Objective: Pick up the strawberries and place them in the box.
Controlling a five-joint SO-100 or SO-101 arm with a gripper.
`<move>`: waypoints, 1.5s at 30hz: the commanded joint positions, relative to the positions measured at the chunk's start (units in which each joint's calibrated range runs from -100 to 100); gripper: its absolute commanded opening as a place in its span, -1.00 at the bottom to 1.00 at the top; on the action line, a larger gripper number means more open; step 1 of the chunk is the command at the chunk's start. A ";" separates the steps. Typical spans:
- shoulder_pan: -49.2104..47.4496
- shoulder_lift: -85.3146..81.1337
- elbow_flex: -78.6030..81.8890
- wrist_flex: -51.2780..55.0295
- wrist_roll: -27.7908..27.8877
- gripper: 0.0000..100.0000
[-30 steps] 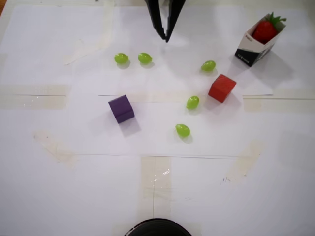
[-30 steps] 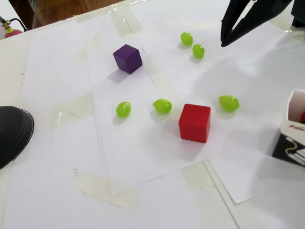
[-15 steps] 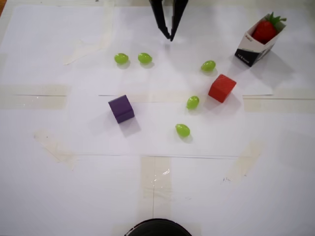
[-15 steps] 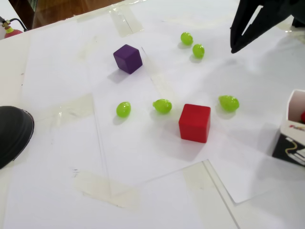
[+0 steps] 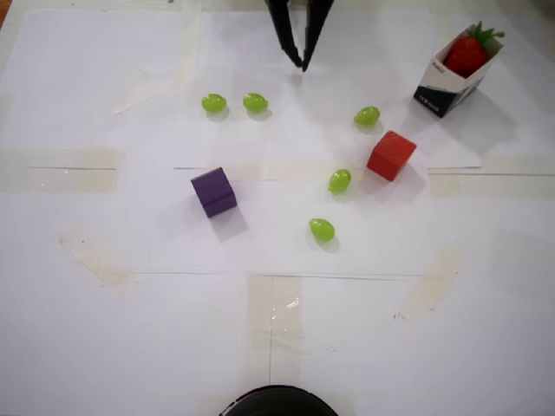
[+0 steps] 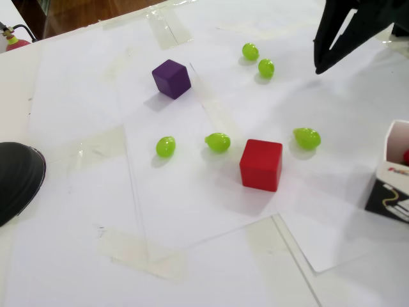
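Risk first: no loose strawberries on the surface (image 5: 104, 329), so any further reach by the end effector (image 5: 303, 64) prob. hits grapes (image 5: 255, 102) just beside its tips, or tips the box (image 5: 453, 80) well off to its right, overhead view. Box holds strawberries (image 5: 468, 52), count unclear. End effector nearly closed, empty.
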 commanded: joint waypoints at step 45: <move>-0.87 -0.68 0.00 1.05 -1.71 -1.00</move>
